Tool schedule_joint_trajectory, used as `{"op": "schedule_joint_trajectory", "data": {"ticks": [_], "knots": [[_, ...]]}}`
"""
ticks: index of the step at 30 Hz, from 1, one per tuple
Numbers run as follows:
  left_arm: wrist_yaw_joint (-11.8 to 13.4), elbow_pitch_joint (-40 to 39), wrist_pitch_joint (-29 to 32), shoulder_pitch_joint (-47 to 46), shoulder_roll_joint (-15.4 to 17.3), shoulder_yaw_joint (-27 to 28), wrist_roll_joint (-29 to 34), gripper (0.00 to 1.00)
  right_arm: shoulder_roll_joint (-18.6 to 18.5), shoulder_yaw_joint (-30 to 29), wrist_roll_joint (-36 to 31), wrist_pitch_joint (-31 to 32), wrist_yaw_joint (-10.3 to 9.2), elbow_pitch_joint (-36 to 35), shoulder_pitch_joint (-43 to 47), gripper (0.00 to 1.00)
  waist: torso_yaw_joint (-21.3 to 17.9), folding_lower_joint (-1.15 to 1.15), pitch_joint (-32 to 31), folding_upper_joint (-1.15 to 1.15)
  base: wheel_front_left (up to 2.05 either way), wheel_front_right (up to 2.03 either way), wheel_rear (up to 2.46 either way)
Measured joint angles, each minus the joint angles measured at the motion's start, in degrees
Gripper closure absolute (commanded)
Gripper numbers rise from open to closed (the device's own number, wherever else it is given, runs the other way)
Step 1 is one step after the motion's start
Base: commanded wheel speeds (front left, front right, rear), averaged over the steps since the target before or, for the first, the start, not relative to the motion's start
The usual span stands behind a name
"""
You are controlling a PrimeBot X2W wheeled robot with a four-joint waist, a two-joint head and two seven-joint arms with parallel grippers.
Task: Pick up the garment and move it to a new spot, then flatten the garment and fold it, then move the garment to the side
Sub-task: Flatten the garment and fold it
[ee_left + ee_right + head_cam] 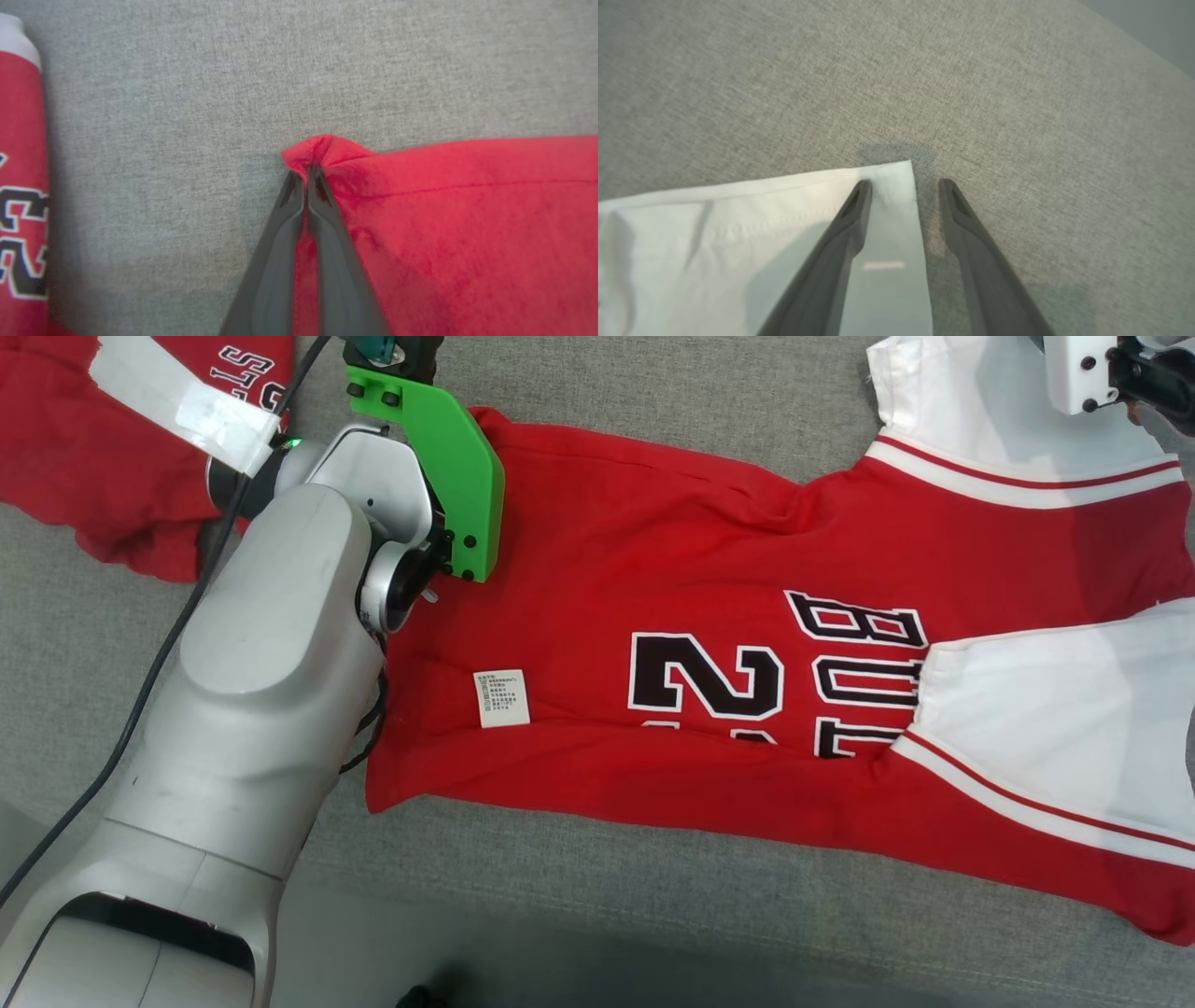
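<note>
Garment [709,569] is laid flat on the grey surface [653,392], its red corner grasped in the clenched jaws of the left gripper [306,175], its white corner straddled by the parted jaws of the right gripper [904,184].

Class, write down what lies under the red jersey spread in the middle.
A grey woven surface shows along the edges of the jersey and evidently runs beneath it; anything else under its middle is covered.

A red jersey [653,569] with white sleeves trimmed in red stripes carries black lettering outlined in white. The woven surface [653,392] is mottled grey. The robot arm [271,644] is silver, its bracket [457,476] bright green.
</note>
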Motion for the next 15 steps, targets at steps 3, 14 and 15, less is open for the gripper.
{"op": "schedule_joint_trajectory", "data": {"ticks": [3,14,15], "knots": [[-0.04,0.34,-0.6,-0.05,-0.08,-0.02,-0.32,1.0,0.24,0.46,1.02,0.91,0.03,-0.09,-0.06,1.0,0.05,0.0,0.0,0.0,0.0,0.0,0.0],[1.16,2.0,-6.45,1.03,0.2,0.6,-0.38,1.0,-3.1,2.69,4.44,-4.71,0.07,-5.12,3.19,1.0,-0.79,0.0,-2.24,0.0,0.0,0.0,0.0],[1.3,2.19,-7.0,1.2,0.26,0.62,-0.35,1.0,-3.65,2.77,4.67,-5.57,0.05,-5.88,3.48,1.0,-0.95,0.0,-2.6,0.0,0.0,0.0,0.0]]}}
